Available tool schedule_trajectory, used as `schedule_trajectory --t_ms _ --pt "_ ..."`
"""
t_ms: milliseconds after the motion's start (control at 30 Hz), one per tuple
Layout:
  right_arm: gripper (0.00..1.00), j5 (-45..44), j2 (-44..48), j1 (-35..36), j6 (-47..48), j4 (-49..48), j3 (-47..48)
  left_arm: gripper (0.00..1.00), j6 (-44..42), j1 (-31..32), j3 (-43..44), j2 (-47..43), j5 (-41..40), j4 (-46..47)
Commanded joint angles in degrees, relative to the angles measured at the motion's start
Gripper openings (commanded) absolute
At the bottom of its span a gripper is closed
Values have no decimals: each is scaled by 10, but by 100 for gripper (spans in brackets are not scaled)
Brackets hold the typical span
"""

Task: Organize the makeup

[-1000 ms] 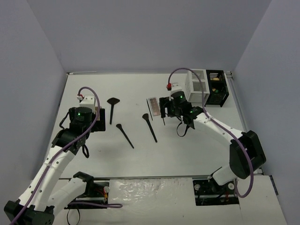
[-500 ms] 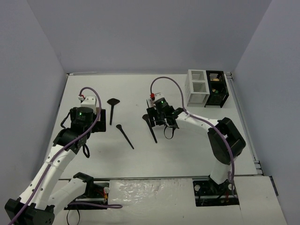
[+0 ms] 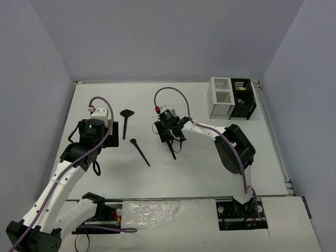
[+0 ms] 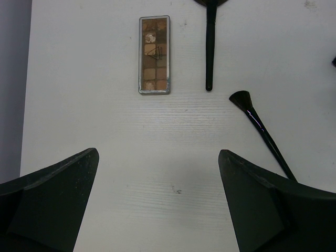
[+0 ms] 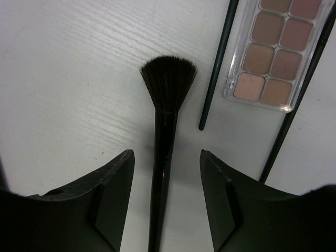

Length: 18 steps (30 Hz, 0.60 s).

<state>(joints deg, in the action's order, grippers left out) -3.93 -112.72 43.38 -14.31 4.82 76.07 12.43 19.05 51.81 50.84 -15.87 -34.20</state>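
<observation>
- Top external view: white box stands in the far right corner of the table, with the black box right beside it on the outer side.
- Right gripper sits well left of the white box and nearer the arms, low over a brush whose handle end pokes out beneath it.
- Right wrist view now: the fingers stand half apart, one on each side of the brush handle. A strip of table shows on both sides, so there is no touch and nothing is gripped.
- That brush lies flat, bristles fanned out ahead of the fingers.
- A palette lies flat on the white-box side of the brush, and a thin handle lies between the two.
- Further left of the white box comes a second brush, then a fan brush. Both lie flat on the table, apart from each other.
- Left gripper is the farthest left of the white box, above bare table, with its fingers spread wide and holding nothing.
- Left wrist view: another palette lies flat ahead of that gripper, on the side of the fan brush's handle away from the white box and not touching it.
</observation>
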Motion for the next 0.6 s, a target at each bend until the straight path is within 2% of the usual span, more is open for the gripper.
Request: schedule_trajectory --t_ms 0,233,500,567 --pt "47 -38 -17 14 2 27 41 97 4 -3 17 -1 -2 15" --pt "35 -43 -41 24 0 35 52 97 5 -3 17 -2 -1 15" --pt "1 -38 -38 28 6 37 73 97 4 -3 17 -1 1 16" --pt "0 -37 -20 26 17 37 89 97 4 -3 17 -1 1 16"
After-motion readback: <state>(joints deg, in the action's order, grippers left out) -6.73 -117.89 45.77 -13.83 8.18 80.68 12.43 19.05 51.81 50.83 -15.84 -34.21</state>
